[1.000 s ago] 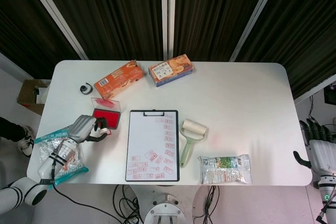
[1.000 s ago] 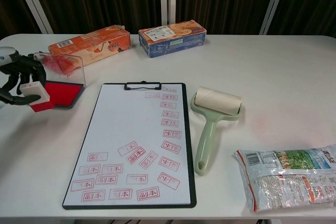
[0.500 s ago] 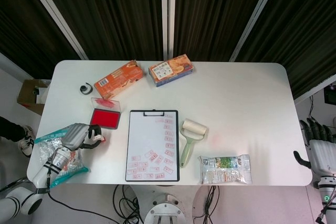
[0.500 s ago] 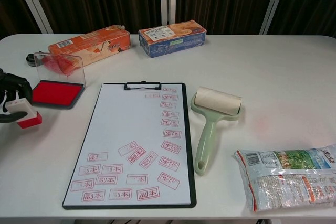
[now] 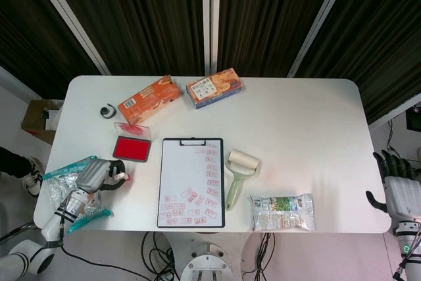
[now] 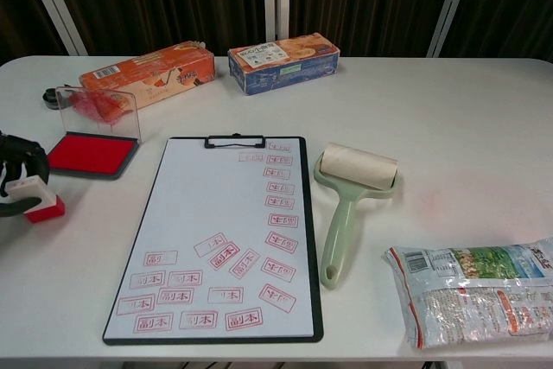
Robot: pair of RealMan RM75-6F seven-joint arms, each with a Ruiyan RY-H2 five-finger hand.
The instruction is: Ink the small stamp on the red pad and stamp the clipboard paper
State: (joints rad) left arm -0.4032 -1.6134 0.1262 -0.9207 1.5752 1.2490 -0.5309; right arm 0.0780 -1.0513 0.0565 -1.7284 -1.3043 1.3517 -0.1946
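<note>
The small stamp [image 6: 38, 201], white on top with a red base, is low over the table's left front edge, left of the clipboard. My left hand [image 5: 97, 175] holds it between its fingers [image 6: 17, 160]; the stamp [image 5: 122, 176] shows at the fingertips. The red ink pad [image 5: 131, 149] lies open just behind, its clear lid [image 6: 100, 105] standing up. The clipboard [image 6: 161, 213] carries white paper [image 5: 186, 172] with several red stamp marks along its right side and bottom. My right hand [image 5: 396, 187] hangs off the table's right edge with its fingers apart, holding nothing.
An orange box [image 5: 149, 99] and a blue box [image 5: 214, 87] lie at the back. A green lint roller [image 6: 347, 196] rests right of the clipboard, a snack bag [image 6: 477, 291] at the front right. A black ring [image 5: 106, 110] and a teal packet [image 5: 69, 197] are at the left.
My left hand has carried the stamp off the red pad, toward the table's front-left edge, and lowered it. The right hand has stayed in place.
</note>
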